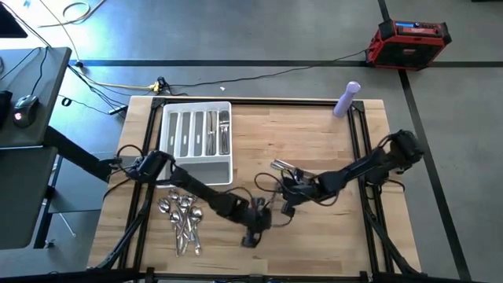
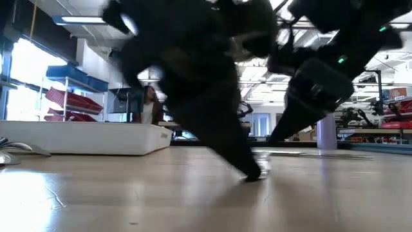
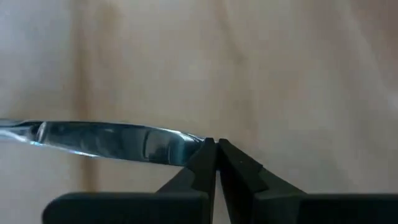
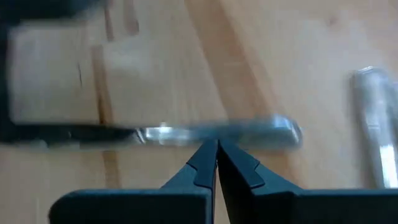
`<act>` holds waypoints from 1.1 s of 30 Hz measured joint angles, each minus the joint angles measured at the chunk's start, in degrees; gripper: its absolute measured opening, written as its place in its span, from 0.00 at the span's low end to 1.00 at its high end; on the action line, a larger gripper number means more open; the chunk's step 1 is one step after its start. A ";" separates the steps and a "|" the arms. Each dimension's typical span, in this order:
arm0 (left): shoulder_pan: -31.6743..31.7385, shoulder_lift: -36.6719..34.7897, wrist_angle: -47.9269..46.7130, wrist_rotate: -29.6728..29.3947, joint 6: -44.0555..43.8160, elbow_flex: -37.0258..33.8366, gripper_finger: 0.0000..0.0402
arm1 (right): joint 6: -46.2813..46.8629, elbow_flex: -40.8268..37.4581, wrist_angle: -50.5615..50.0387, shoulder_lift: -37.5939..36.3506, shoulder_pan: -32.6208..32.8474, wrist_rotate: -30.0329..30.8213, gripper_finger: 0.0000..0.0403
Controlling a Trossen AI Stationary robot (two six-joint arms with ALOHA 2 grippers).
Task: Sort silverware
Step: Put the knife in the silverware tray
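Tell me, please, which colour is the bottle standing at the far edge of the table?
The bottle is pale purple, lavender. It shows best in the high view.

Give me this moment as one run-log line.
left gripper: shut on knife, low at table front | right gripper: shut on same knife's other end | spoons: loose front-left | tray: part filled
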 joint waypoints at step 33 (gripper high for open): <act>-6.05 -1.58 -5.77 -16.16 2.63 3.55 0.00 | 17.14 0.29 8.74 1.56 5.45 -10.47 0.16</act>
